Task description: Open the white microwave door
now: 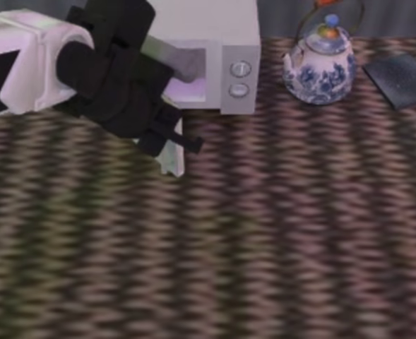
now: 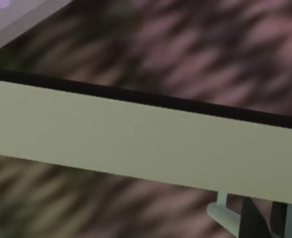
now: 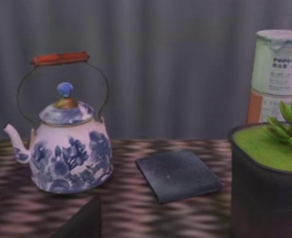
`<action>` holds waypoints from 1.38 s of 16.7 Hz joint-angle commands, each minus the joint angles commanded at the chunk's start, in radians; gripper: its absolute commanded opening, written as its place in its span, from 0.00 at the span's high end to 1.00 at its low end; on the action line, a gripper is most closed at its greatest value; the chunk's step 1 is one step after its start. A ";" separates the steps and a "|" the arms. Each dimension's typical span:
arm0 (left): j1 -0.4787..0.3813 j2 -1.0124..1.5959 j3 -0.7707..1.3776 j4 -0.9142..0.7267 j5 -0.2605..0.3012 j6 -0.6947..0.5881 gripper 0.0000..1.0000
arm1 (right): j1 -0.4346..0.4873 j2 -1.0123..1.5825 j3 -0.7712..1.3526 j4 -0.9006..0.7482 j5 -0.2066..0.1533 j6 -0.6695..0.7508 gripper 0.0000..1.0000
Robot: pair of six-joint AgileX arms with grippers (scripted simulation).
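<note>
The woven worktop (image 1: 278,240) fills most of my top view. At its far edge, left of centre, the white microwave (image 1: 215,35) stands with its two silver knobs (image 1: 241,69) facing me and its pale cavity exposed. The door (image 1: 172,152) is swung out toward me, seen edge-on from above as a thin pale strip running forward from the front of the oven. My left arm reaches in from the left over the opening, and its left gripper (image 1: 176,138) sits at the door's outer end; whether it is clenched on the door I cannot tell. In the left wrist view the door's edge (image 2: 146,144) crosses as a broad pale band. To the right of the microwave stand a floral teapot (image 1: 319,67) and, beyond it, a dark square pad (image 1: 400,79). A dark fingertip of my right gripper shows at the bottom of the right wrist view.
</note>
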 joint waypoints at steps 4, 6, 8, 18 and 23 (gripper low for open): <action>0.000 0.000 0.000 0.000 0.000 0.000 1.00 | 0.000 0.000 0.000 0.000 0.000 0.000 0.00; 0.000 0.000 0.000 0.000 0.000 0.000 1.00 | 0.000 0.000 0.000 0.000 0.000 0.000 0.00; 0.000 0.000 0.000 0.000 0.000 0.000 1.00 | 0.000 0.000 0.000 0.000 0.000 0.000 0.00; 0.053 -0.040 -0.056 -0.019 0.079 0.143 1.00 | 0.000 0.000 0.000 0.000 0.000 0.000 0.00; 0.065 -0.055 -0.061 -0.016 0.095 0.168 1.00 | 0.000 0.000 0.000 0.000 0.000 0.000 0.00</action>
